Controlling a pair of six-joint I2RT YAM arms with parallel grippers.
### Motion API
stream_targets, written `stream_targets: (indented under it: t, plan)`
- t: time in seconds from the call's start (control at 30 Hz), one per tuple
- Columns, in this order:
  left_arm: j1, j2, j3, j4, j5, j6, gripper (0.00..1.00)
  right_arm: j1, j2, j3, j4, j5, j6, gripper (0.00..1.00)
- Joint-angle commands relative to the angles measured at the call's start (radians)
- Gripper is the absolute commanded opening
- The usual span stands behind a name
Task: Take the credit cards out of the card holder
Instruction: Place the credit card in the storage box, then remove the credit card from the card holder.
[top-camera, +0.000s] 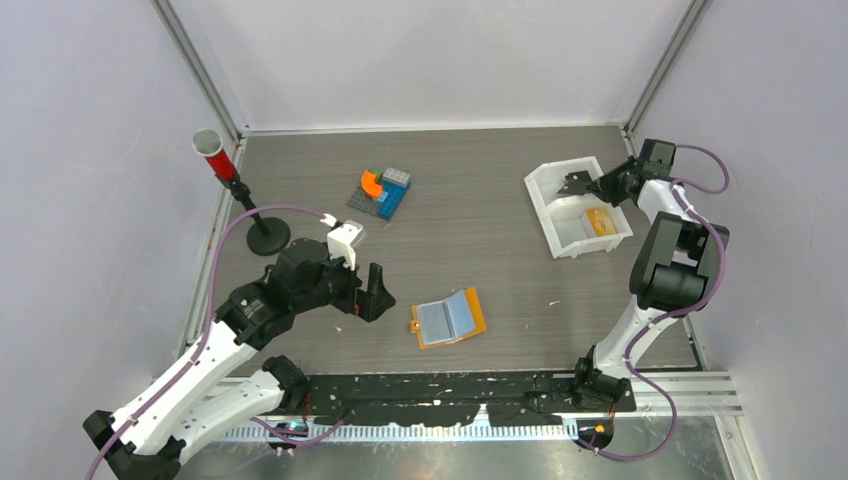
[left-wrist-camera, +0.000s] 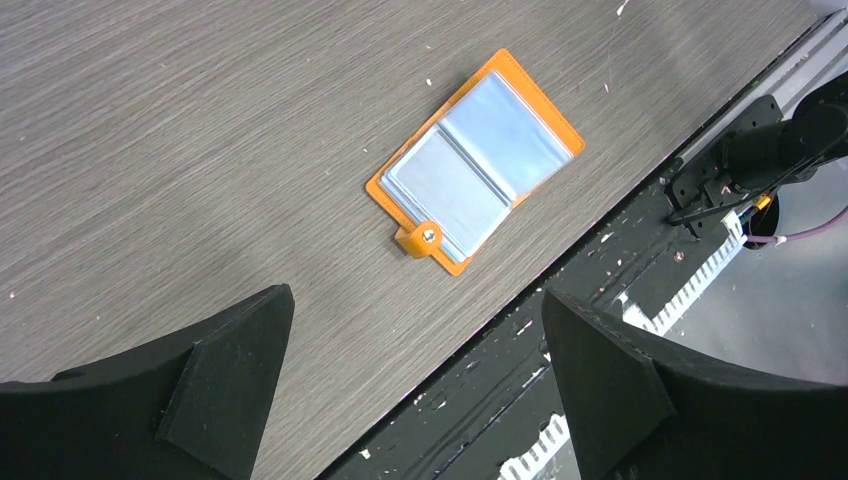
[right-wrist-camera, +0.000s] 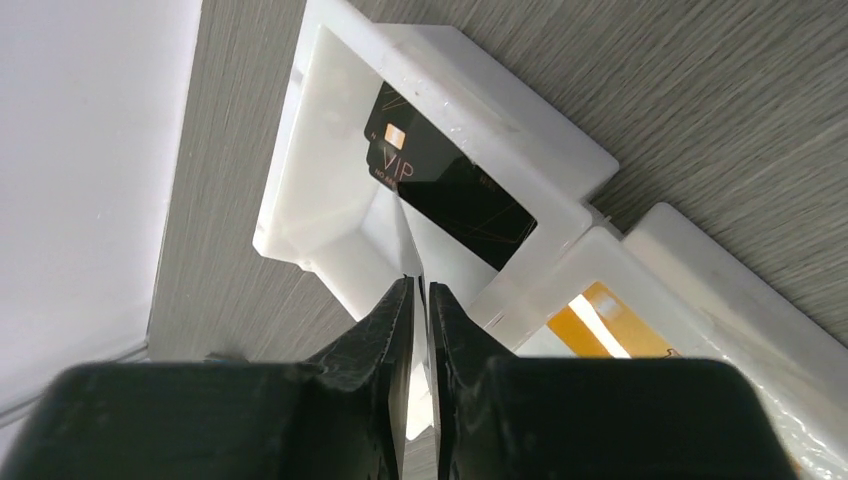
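Over tray (right-wrist-camera: 480, 70), credit card (right-wrist-camera: 405, 235) edge-on inside right end effector (right-wrist-camera: 421, 285); grip unclear.

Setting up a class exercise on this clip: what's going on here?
The right claw is over the far compartment of the white tray, pinching what looks like a thin card edge-on above black VIP cards already lying there. The orange card holder lies open on the table, no dark cards showing. The left claw hovers open near it.
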Motion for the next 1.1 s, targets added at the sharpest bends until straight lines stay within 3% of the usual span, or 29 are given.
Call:
stream_targets:
  t: [0.0, 0.2, 0.4, 0.83, 1.07]
  plan:
    - [-0.002, -0.003, 0.021, 0.023, -0.009, 0.02, 0.99, -0.007, 0.014, 0.048, 0.037, 0.032, 0.019, 0.2]
    - [-0.002, -0.01, 0.02, 0.021, -0.02, 0.022, 0.99, -0.012, 0.029, 0.057, 0.04, 0.046, 0.026, 0.24]
    - [-0.002, 0.0, 0.021, 0.023, -0.013, 0.021, 0.99, -0.013, 0.028, 0.046, 0.059, 0.056, 0.029, 0.18]
    - [-0.002, -0.005, 0.015, 0.031, -0.04, -0.021, 0.99, 0.002, -0.033, 0.053, 0.029, 0.007, -0.112, 0.18]
    - [-0.002, 0.031, -0.027, 0.047, -0.085, -0.12, 0.96, 0.097, -0.137, 0.015, -0.046, 0.017, -0.183, 0.24]
